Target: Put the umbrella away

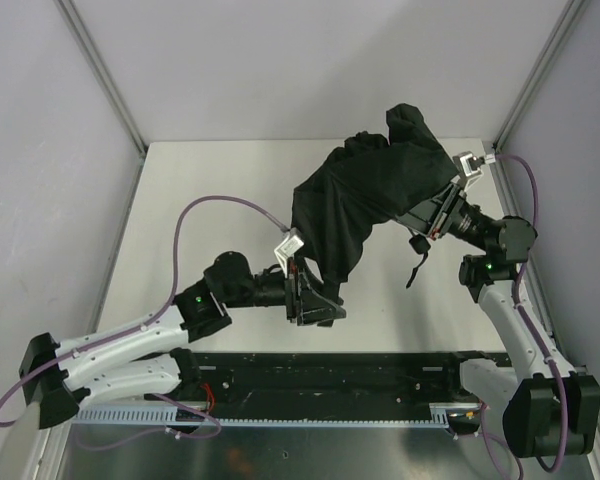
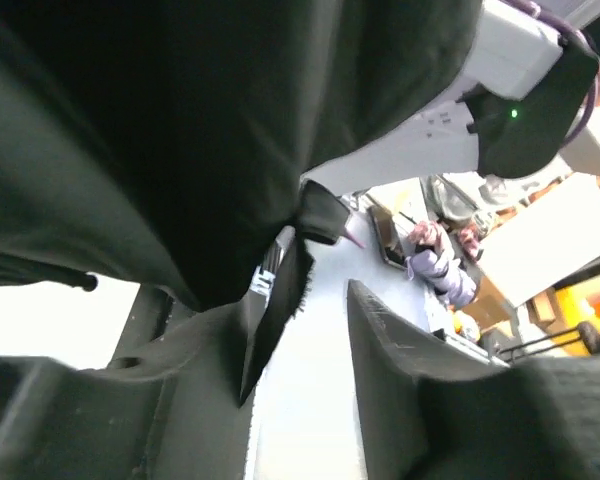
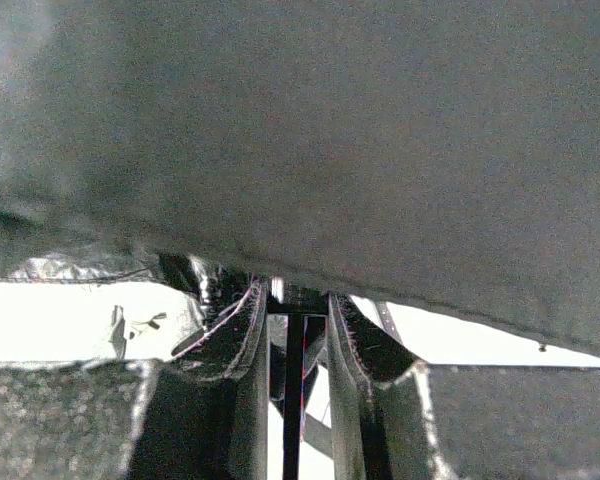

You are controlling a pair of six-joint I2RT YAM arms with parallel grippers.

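Note:
The umbrella (image 1: pixel 365 195) is a loose bundle of black fabric held up above the white table (image 1: pixel 210 190), slanting from the back right down toward the middle. Its thin wrist cord (image 1: pixel 417 262) dangles below the right end. My right gripper (image 1: pixel 435 215) is shut on the umbrella there; in the right wrist view a thin black rod (image 3: pixel 295 390) runs between the nearly closed fingers (image 3: pixel 248 370) under the fabric (image 3: pixel 300 130). My left gripper (image 1: pixel 323 300) sits at the fabric's lower hem. In the left wrist view its jaws stand apart with a strip of the fabric (image 2: pixel 180 130) hanging down into the gap.
A black rail with a grey toothed strip (image 1: pixel 330 375) runs along the near edge between the arm bases. Grey walls with metal posts (image 1: pixel 100 70) close in the table on three sides. Purple cables (image 1: pixel 195 215) loop above both arms.

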